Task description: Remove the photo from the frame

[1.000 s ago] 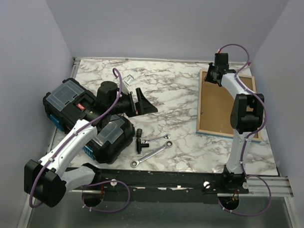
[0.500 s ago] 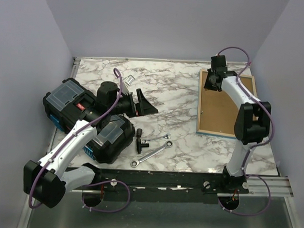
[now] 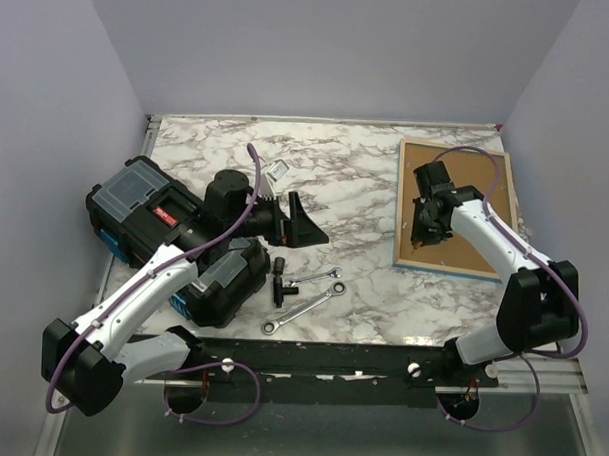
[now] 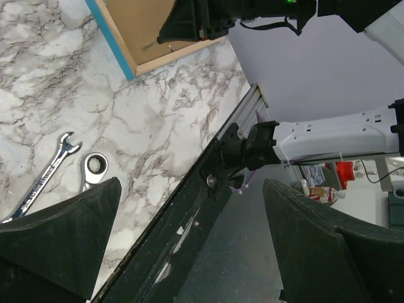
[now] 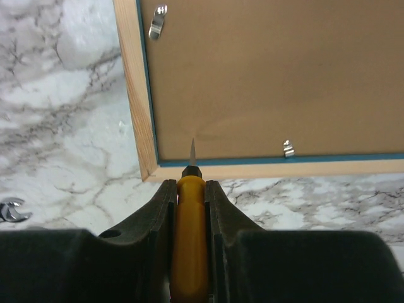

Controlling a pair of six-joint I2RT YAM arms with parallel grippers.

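Note:
The frame (image 3: pixel 475 172) lies face down at the table's right, its brown back up; a turquoise strip runs inside its pale wood rim (image 5: pixel 132 95). Two small metal tabs (image 5: pixel 157 22) (image 5: pixel 288 149) lie on the brown backing board (image 5: pixel 271 69). The photo is hidden. My right gripper (image 5: pixel 190 184) is shut on a yellow-handled pointed tool (image 5: pixel 190 240), its thin tip over the board just inside the frame's near-left corner. From above, that gripper (image 3: pixel 422 227) hovers over the frame's near-left part. My left gripper (image 3: pixel 295 220) (image 4: pixel 192 189) stands open and empty, well left of the frame.
Two black tool cases (image 3: pixel 135 197) (image 3: pixel 223 275) sit at the left under the left arm. Two wrenches (image 3: pixel 304 303) (image 4: pixel 44 180) and a small black tool (image 3: pixel 280 277) lie mid-table. The table's near rail (image 4: pixel 208 183) shows in the left wrist view.
My right gripper has drawn back from the frame's far-left corner toward its near-left corner, still holding the tool. The left gripper has shifted slightly right.

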